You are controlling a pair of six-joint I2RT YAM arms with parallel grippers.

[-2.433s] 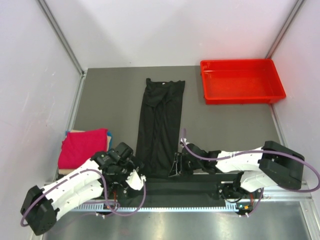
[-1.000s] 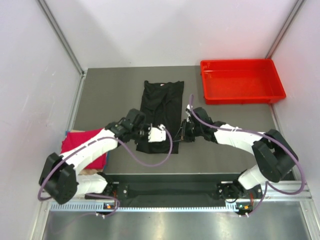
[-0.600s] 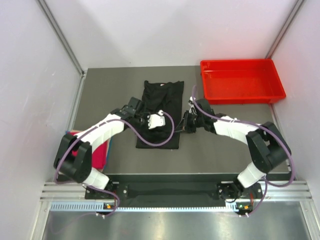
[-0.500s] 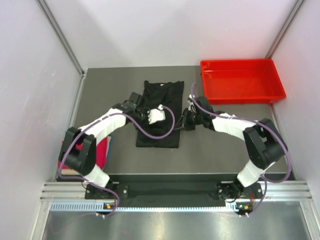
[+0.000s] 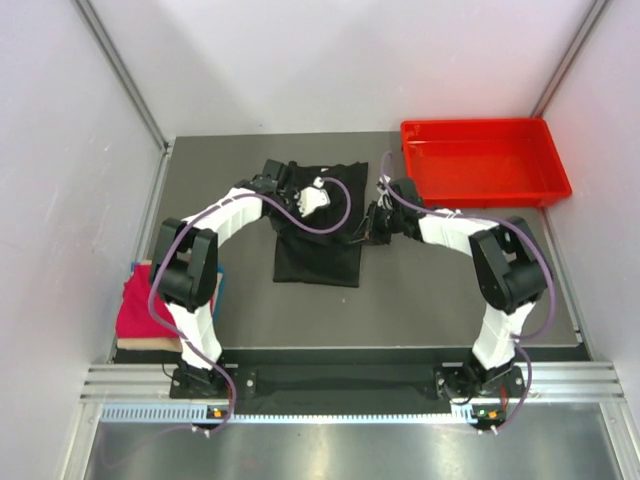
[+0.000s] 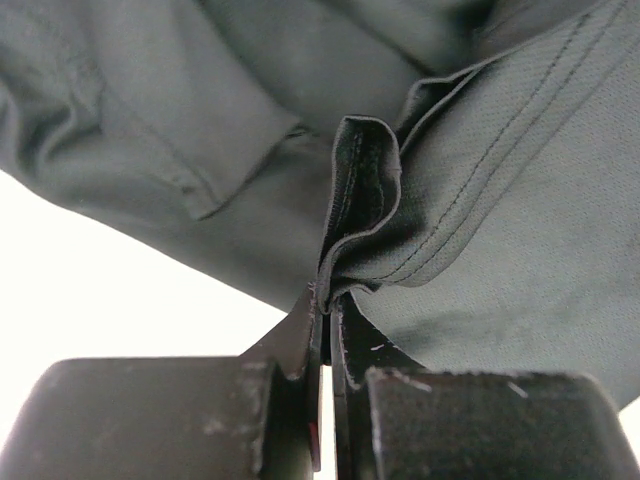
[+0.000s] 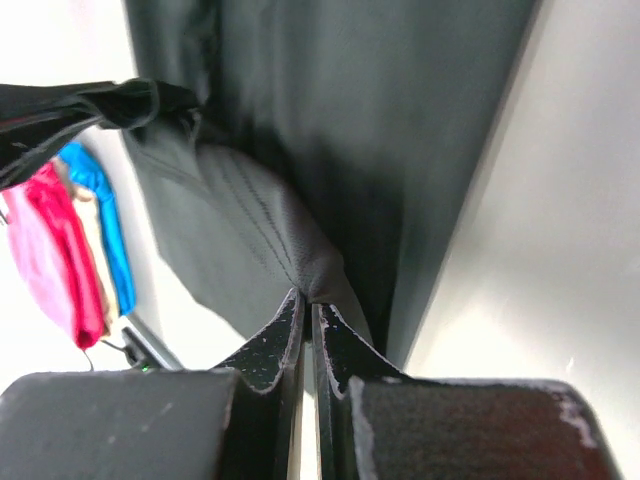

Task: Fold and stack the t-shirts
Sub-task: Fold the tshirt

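The black t-shirt (image 5: 318,255) lies in the middle of the grey table, doubled over on itself, its collar end (image 5: 340,172) toward the far side. My left gripper (image 5: 318,200) is over its upper part, shut on a bunched hem of the black cloth (image 6: 365,190). My right gripper (image 5: 364,232) is at the shirt's right edge, shut on a fold of the same black cloth (image 7: 300,255). A folded crimson t-shirt (image 5: 137,305) rests at the table's left edge, with a blue edge (image 5: 221,283) beside it. The right wrist view also catches the crimson shirt (image 7: 40,265) and the blue edge (image 7: 95,215).
A rigid red plastic tray (image 5: 485,190) stands at the far right corner. Grey walls close the table on three sides. Both arms reach far over the table, their purple cables looping near the black shirt.
Both grippers have carried the black shirt's near hem away from the bases toward the collar. The shirt has gone from a long strip to a shorter doubled shape.
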